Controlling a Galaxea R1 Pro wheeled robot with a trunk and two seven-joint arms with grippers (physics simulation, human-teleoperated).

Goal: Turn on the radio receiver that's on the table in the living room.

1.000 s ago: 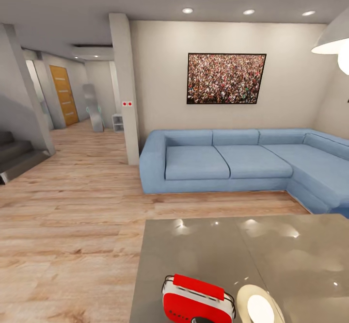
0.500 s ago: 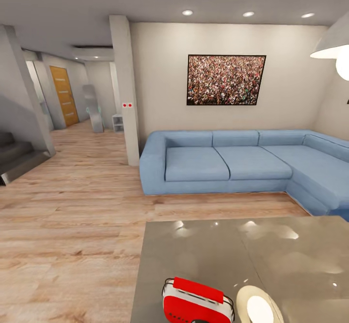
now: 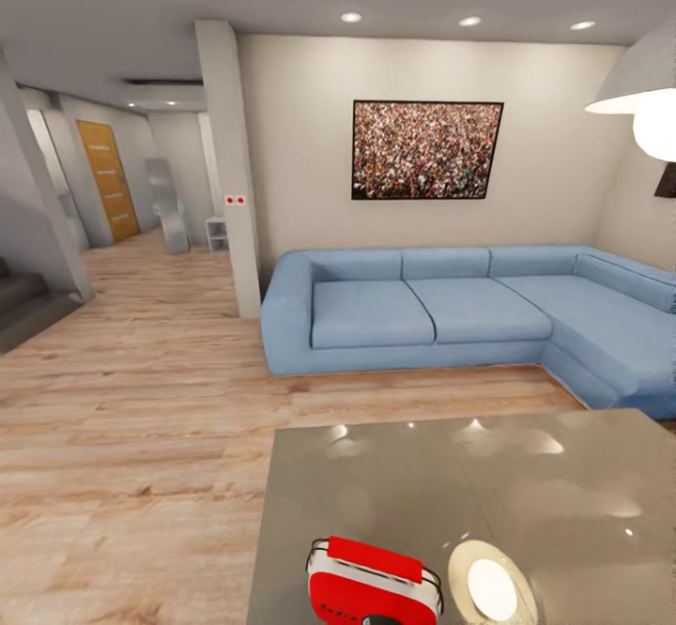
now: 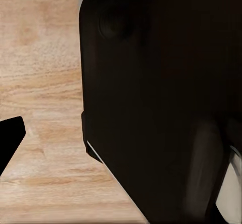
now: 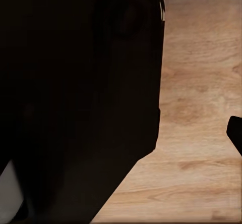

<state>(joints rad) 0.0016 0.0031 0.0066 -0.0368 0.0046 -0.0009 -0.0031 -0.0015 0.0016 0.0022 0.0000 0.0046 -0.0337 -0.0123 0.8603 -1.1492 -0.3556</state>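
The red radio receiver stands on the glossy grey table near its front left part, at the lower edge of the head view; its thin handle and white trim show, while its face is cut off by the frame. In the left wrist view one black fingertip pokes in over the wood floor beside a dark part of the robot's body. Likewise, the right wrist view has a single black fingertip at its edge, next to the same kind of dark body. Neither view reveals how the jaws stand.
A big blue L-shaped sofa runs behind the table under a framed crowd photo. A pillar stands left of the sofa, with a hallway, orange door and stairs beyond. A pendant lamp hangs at the right; its bright reflection lies beside the radio.
The whole head view has shifted a little left and the table shows slightly more, so the camera has moved. The radio and furniture themselves have not moved.
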